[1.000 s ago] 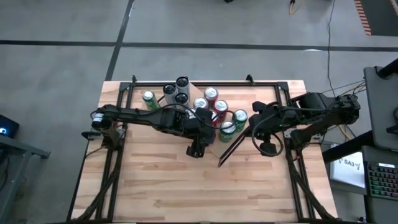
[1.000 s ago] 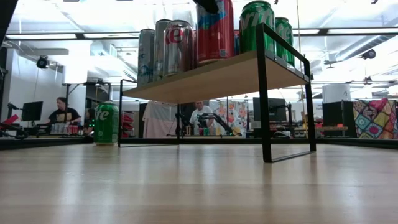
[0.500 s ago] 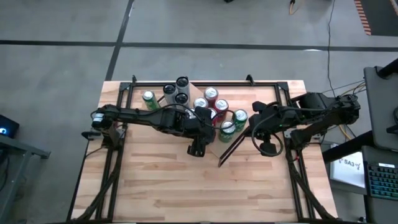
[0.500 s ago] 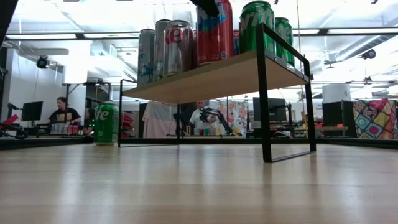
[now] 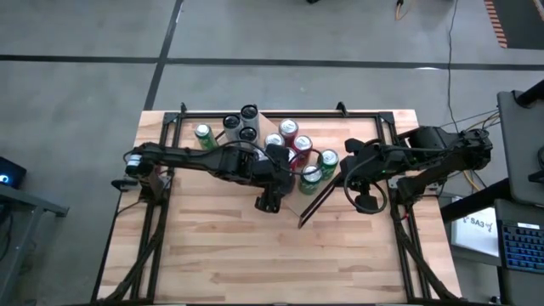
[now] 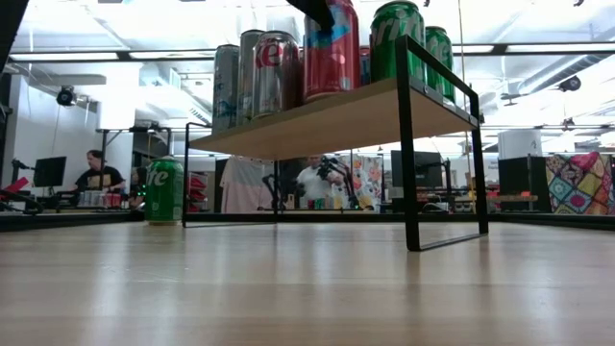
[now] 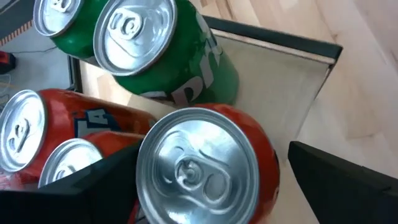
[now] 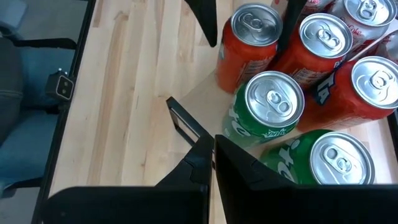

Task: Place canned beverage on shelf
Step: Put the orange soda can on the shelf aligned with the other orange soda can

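Red aluminium beverage can (image 7: 208, 165) stood upright on the light-wood shelf (image 7: 273, 87), centre frame, directly between the left gripper's (image 7: 211, 186) wide-spread jaws, untouched by either.

green can on desk (image 6: 164, 190): "ite" | green can on shelf (image 7: 180, 56): partial "Spri" | other labels unreadable

Red can (image 7: 205, 168) upright on light-wood shelf (image 6: 327, 120), among other cans.
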Robot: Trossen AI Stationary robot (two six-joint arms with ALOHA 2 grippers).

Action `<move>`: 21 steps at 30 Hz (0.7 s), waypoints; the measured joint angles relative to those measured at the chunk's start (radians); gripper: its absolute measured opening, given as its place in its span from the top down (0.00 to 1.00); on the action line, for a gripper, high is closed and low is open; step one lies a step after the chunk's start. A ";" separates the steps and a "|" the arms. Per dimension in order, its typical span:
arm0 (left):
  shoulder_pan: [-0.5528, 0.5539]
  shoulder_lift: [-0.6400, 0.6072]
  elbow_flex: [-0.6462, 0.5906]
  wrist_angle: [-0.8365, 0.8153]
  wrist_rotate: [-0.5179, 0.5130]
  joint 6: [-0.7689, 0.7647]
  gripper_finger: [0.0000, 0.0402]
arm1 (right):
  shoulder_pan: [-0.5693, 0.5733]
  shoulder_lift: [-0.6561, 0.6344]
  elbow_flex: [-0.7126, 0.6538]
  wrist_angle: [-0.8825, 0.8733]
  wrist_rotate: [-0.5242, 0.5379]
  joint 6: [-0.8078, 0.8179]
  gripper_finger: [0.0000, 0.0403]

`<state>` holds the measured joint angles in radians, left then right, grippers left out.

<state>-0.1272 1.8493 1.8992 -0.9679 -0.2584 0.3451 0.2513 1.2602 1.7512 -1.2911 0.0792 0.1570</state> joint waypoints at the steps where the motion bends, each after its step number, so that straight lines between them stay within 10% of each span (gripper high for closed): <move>1: 0.000 0.000 0.008 -0.011 0.001 0.003 0.08 | 0.000 0.000 0.000 0.000 0.000 0.000 0.98; 13: -0.001 -0.008 0.250 -0.218 0.006 -0.040 0.08 | 0.000 0.000 -0.009 0.042 0.007 -0.048 0.98; 21: -0.023 -0.075 0.189 -0.233 0.006 -0.058 0.16 | 0.000 0.000 -0.105 0.146 0.090 -0.094 0.98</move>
<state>-0.1507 1.7741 2.0885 -1.2010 -0.2523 0.2872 0.2512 1.2602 1.6462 -1.1450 0.1689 0.0625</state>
